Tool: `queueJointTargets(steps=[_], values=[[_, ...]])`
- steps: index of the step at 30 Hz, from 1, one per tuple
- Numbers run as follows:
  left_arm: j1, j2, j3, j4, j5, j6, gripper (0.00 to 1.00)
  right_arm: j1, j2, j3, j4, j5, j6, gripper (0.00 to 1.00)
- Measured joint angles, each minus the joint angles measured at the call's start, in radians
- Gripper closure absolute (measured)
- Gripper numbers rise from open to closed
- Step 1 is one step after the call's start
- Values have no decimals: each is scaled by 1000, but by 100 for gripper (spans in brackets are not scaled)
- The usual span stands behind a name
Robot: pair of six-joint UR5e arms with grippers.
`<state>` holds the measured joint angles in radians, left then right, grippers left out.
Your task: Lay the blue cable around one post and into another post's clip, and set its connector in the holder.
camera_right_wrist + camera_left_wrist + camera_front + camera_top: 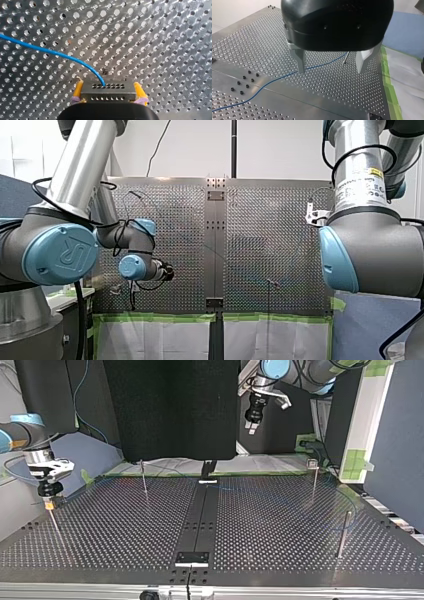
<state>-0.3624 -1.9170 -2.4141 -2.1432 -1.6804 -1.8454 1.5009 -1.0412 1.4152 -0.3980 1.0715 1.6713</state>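
Clenches the yellow-padded fingers [78, 90] of my right gripper [108, 86] on the ends of the grey connector [110, 96], at the top view's left edge. Trails the blue cable [50, 51] from the connector across the perforated table [162, 37]. Spreads the metal fingers [300, 60] of my left gripper [330, 71] wide, grasping nothing, above the cable, upper middle of the top view. Shows a UR mark [67, 254] on a blue joint cap [42, 267], front view's lower left.

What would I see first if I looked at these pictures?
A thin blue cable snakes across the shiny perforated metal table. My right gripper, with yellow pads, clamps the small grey metal connector at its end; my left gripper hangs open above the cable.
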Motion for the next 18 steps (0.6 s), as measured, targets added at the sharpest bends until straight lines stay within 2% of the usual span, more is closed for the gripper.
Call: queueJointTargets(steps=[4,5,6,7,8,9,11,18], values=[[0,0,0,0,0,0,0,-2,1,0,-5,-21,16,100],[0,0,0,0,0,0,0,-2,1,0,-8,-28,25,94],[0,0,0,0,0,0,0,-2,1,0,-10,-32,30,94],[0,0,0,0,-1,0,0,-2,1,0,-11,-35,34,71],[0,0,0,0,-1,0,0,-2,2,0,-11,-37,37,36],[0,0,0,0,-1,0,0,-2,2,1,-12,-38,38,36],[0,0,0,0,-1,0,0,-2,2,1,-13,-40,38,0],[0,0,0,0,-1,0,0,1,3,0,-13,-39,35,0]])
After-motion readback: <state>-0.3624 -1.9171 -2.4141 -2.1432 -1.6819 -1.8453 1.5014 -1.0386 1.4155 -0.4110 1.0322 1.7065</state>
